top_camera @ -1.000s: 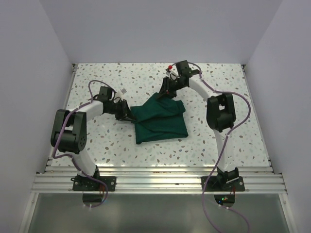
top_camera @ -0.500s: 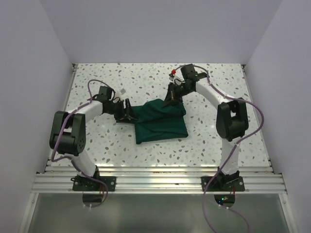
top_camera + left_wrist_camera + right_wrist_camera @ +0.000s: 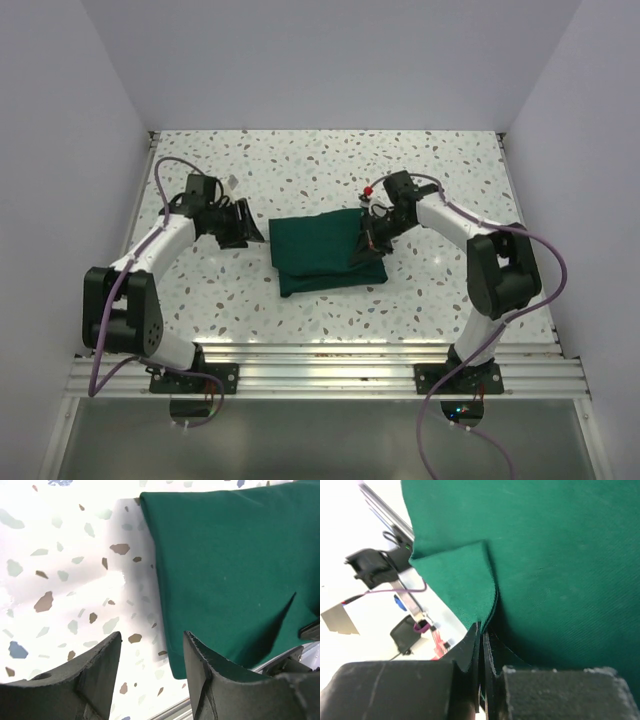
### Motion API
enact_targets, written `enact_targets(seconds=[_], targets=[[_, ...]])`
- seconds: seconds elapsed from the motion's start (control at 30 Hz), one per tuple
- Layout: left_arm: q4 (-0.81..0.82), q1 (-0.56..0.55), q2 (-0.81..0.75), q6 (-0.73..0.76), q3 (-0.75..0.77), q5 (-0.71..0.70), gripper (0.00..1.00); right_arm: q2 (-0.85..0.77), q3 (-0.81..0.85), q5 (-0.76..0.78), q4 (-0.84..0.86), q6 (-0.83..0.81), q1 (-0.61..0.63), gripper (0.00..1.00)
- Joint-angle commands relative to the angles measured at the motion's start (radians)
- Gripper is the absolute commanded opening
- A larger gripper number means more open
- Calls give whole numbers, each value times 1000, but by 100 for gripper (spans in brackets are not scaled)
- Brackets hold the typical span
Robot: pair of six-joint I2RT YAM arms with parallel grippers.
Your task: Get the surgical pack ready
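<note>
Bright, even light; soft shadows; table (image 3: 60, 545) overexposed in wrist views.

Bare speckled table (image 3: 450, 170) beyond and before the surgical pack (image 3: 318, 252); left claw (image 3: 253, 230), right claw (image 3: 369, 244) at its sides.

Your left gripper (image 3: 152, 645) hangs low over the white speckled stone-pattern table (image 3: 65, 570). Its two dark grey fingers (image 3: 85, 680) are spread wide, with nothing between them. Through the gap you see bare tabletop and the left edge of the dark green matte fabric drape (image 3: 225, 565). That edge runs down to the inner side of the finger on the right of your picture. Whether that finger touches the cloth cannot be told. The drape fills the upper right of your view and is partly lifted by the right gripper. A folded upper layer ends in a sharp point near the right border.
</note>
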Motion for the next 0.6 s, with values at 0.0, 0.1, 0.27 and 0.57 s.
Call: enact_targets(seconds=[0.0, 0.1, 0.27, 0.57], targets=[[-38, 9, -41, -9, -11, -49, 56, -70, -63, -10, -22, -44, 5, 1], [-12, 9, -23, -19, 3, 15, 54, -81, -107, -11, -20, -51, 11, 1], [47, 7, 10, -49, 55, 150, 50, -78, -156, -7, -14, -59, 20, 2], [101, 6, 54, -83, 84, 287, 47, -96, -204, -7, -30, -62, 35, 14]])
